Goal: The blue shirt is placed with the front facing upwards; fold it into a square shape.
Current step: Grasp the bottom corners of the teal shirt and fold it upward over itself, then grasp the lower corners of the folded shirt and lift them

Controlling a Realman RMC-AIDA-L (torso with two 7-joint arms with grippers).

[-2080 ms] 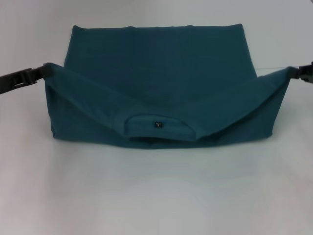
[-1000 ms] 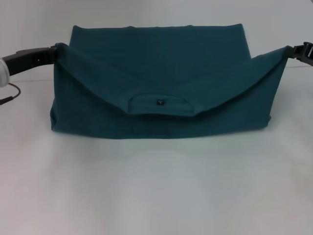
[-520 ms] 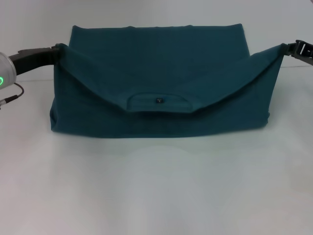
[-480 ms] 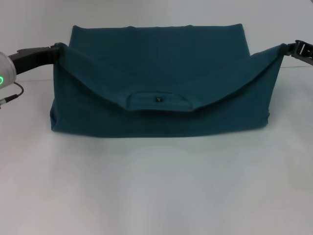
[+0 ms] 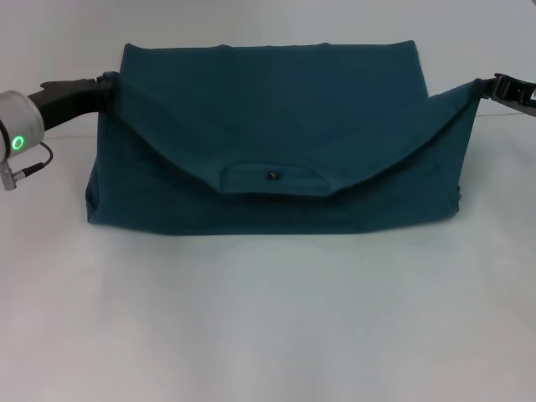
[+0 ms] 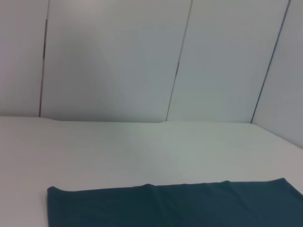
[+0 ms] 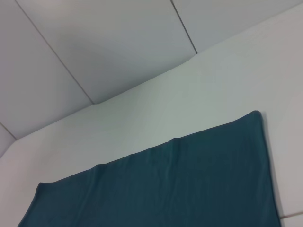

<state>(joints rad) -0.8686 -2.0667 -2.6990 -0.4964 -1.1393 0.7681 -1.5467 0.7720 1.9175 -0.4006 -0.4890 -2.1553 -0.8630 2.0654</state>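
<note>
white tabletop [image 5: 268, 318] carries the blue shirt [image 5: 268, 109]; left gripper [image 5: 102, 85] and right gripper [image 5: 484, 85] jaws clamp its lifted corners.

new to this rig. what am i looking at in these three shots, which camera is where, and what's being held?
It is a two-armed robot folding a blue shirt on a white table. The wide shot comes from its head camera, looking down. The left gripper and right gripper each pinch a corner of the near half, lifted toward the far edge, collar sagging between. The other two shots come from cameras on each wrist: they show the shirt's flat far part, the table and wall panels, no fingers.
</note>
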